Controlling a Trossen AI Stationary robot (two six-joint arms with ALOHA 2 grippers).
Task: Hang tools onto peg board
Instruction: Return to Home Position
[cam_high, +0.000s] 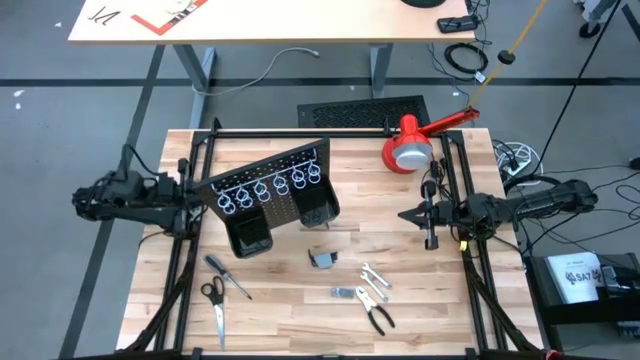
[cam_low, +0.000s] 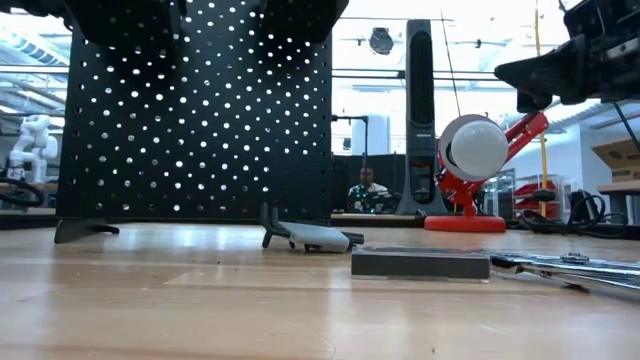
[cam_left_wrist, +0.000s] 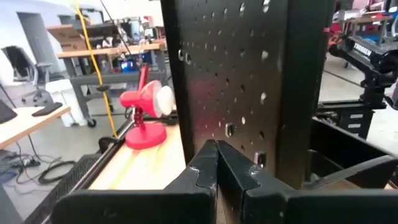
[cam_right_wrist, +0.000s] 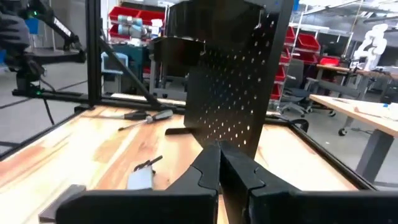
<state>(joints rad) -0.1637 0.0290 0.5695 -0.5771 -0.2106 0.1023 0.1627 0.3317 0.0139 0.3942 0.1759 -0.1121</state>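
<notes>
Your left arm and right arm ride highest under the overhead camera, at opposite desk edges. Between them the peg board stands upright. The scissors, screwdriver, wrench and pliers lie flat, unhung. Down low, a grey block lies before the board. Each wrist view shows the left jaws and right jaws pressed shut, empty. You're parking, I judge; next, open one pair over a tool.
</notes>
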